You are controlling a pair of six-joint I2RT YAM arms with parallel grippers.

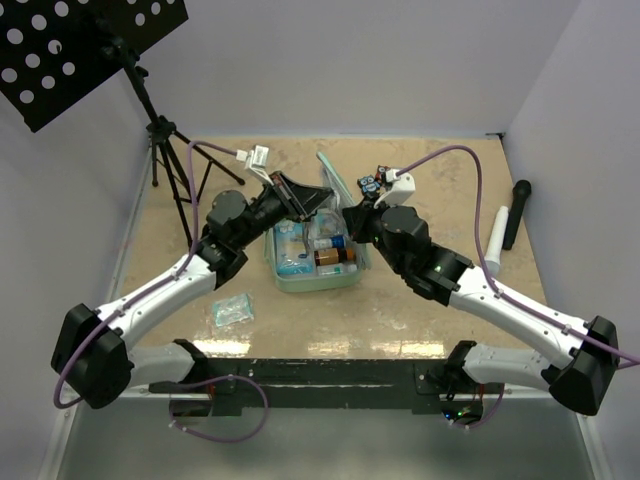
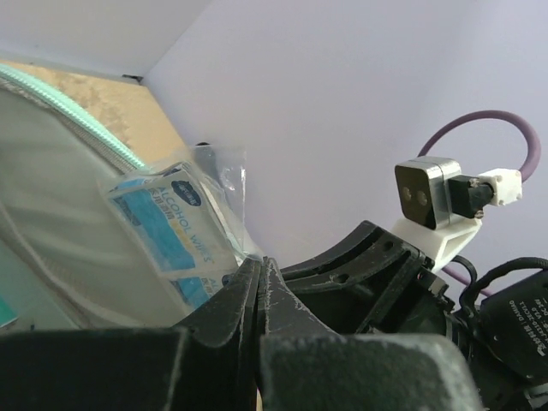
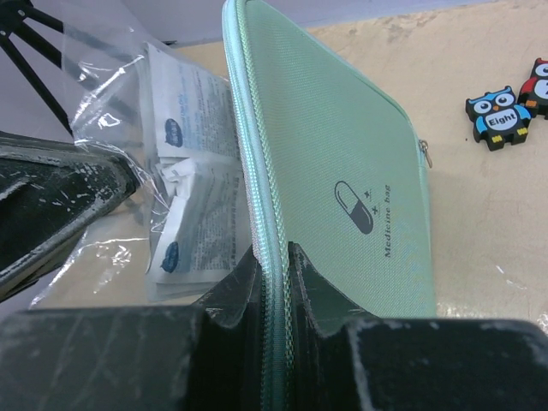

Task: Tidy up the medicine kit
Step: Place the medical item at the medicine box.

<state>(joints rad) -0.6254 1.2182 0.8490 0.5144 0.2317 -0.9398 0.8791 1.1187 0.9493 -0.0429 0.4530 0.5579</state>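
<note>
mid-table, top view: medicine kit [image 1: 320, 284] lies open, lid [image 3: 342, 171] raised at its 3 o'clock edge. right gripper [image 3: 272, 257], at kit's 2 o'clock, nearly closed, pinching lid's zip rim. left gripper [image 2: 259, 267], at 11 o'clock, fully closed on clear bag of alcohol wipes [image 2: 171, 227] beside lid lining.

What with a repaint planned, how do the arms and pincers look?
Both the left arm and right arm have white links, black joints and a purple cable. The left pincer and right pincer are black, scuffed.
</note>
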